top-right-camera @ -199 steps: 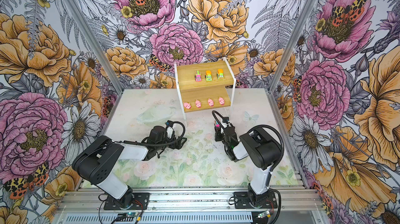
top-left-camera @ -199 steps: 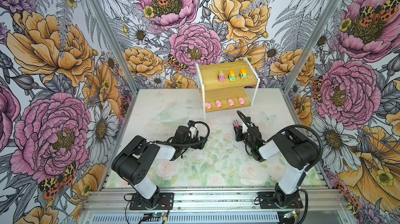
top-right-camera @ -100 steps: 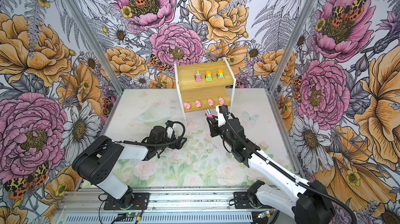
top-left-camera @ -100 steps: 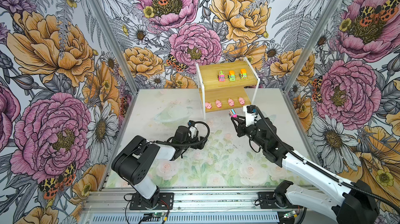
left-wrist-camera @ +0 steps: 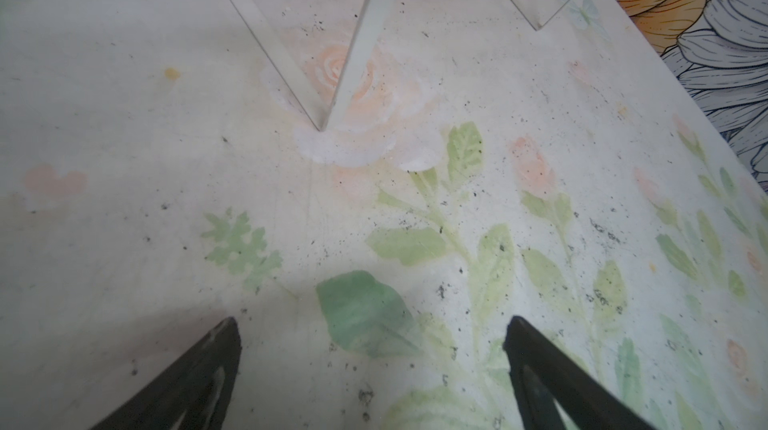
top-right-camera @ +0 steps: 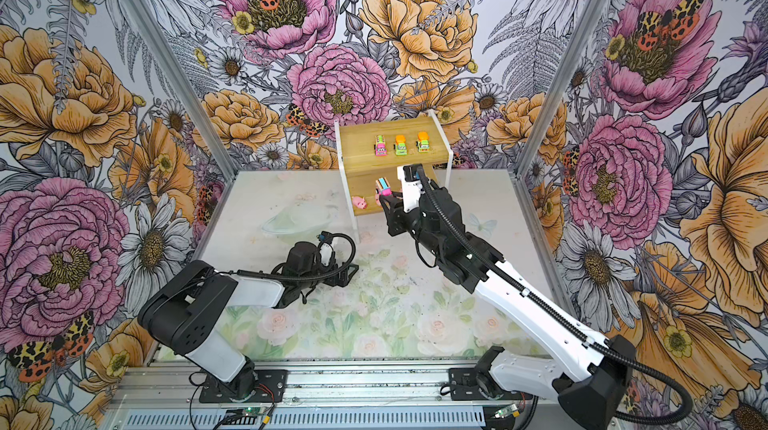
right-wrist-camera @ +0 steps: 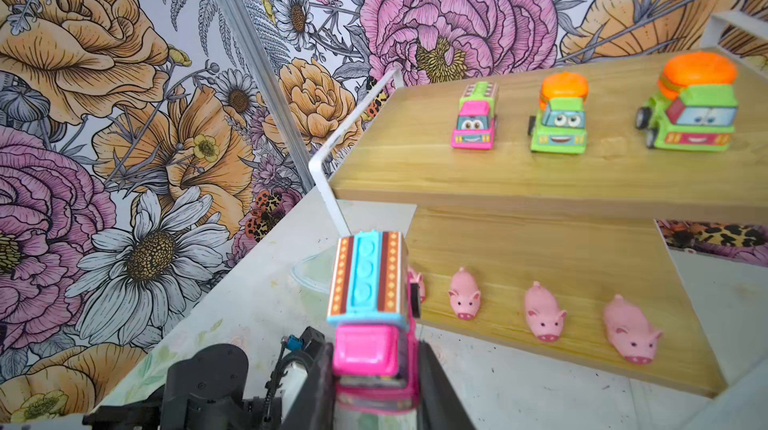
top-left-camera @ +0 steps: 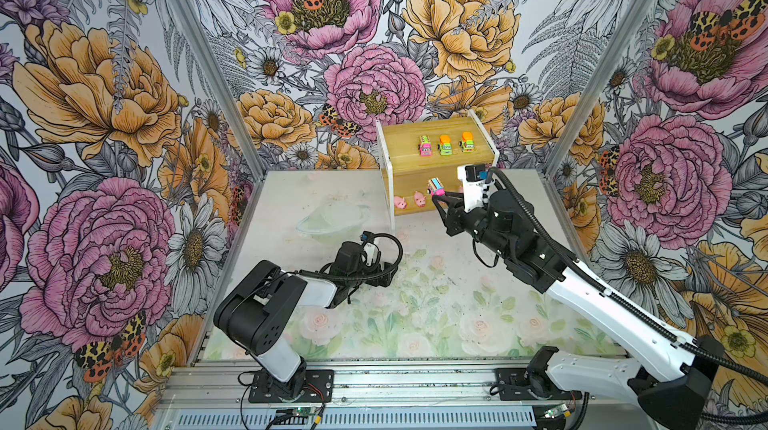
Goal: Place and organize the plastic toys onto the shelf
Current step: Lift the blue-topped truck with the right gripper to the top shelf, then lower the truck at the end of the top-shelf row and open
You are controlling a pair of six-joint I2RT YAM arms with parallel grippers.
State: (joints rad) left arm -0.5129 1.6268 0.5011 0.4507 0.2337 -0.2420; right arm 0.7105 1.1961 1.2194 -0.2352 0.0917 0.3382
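My right gripper (right-wrist-camera: 372,361) is shut on a pink truck with a striped top (right-wrist-camera: 370,303), held in the air just before the shelf's lower board (right-wrist-camera: 540,249). In both top views the truck (top-left-camera: 435,187) (top-right-camera: 383,188) hangs over that board's front left part. The shelf's (top-left-camera: 399,141) upper board carries a pink truck (right-wrist-camera: 473,120) and two green trucks (right-wrist-camera: 561,116) (right-wrist-camera: 690,112). Several pink pigs (right-wrist-camera: 542,316) line the lower board; one is partly hidden behind the held truck. My left gripper (left-wrist-camera: 372,320) rests low over the table, open and empty.
A pale ringed shape is printed on the table left of the shelf. The shelf's white front leg (left-wrist-camera: 365,33) stands ahead of my left gripper. Floral walls close in on three sides.
My right arm has stretched forward and upward, carrying the pink truck from mid-table to the shelf's front. The left arm has not moved.
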